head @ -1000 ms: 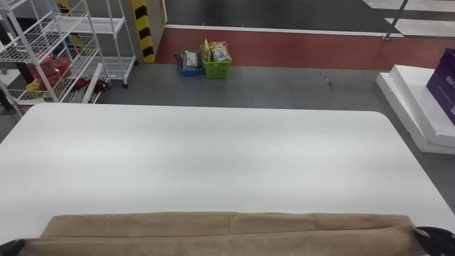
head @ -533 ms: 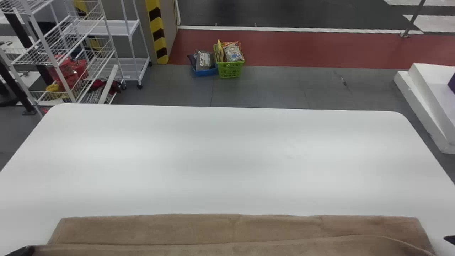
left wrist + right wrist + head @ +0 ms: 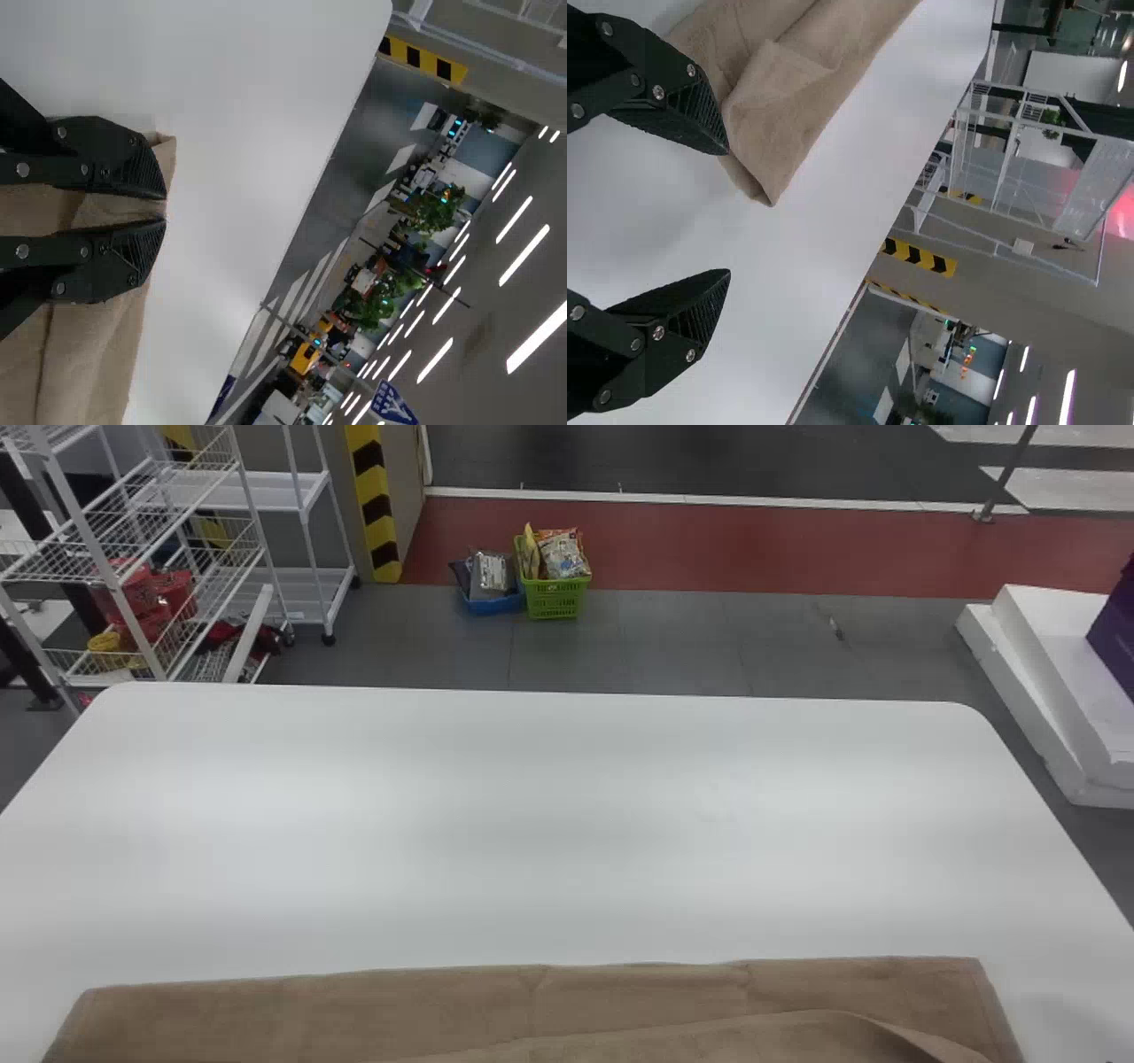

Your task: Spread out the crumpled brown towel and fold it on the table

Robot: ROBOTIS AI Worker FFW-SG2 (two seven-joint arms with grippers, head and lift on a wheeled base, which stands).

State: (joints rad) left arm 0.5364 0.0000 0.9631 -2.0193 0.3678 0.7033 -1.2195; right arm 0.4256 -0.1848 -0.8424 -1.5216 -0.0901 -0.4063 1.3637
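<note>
The brown towel lies in a wide strip along the head view's bottom edge, its far edge fairly straight, with a loose overlapping layer towards the right. In the left wrist view the towel passes beneath my left gripper, whose fingers stand a narrow gap apart with cloth visible between them. My right gripper is wide open beside a folded corner of the towel in the right wrist view; one fingertip is close to the cloth, and bare tabletop shows between the fingers.
The white table stretches away beyond the towel. Past it stand a white wire rack at left, a green basket on the floor, and white slabs at right.
My right gripper let go of the towel's right end and moved off to the right. My left gripper has left the head view's lower left corner. The towel's upper layer has sunk lower.
</note>
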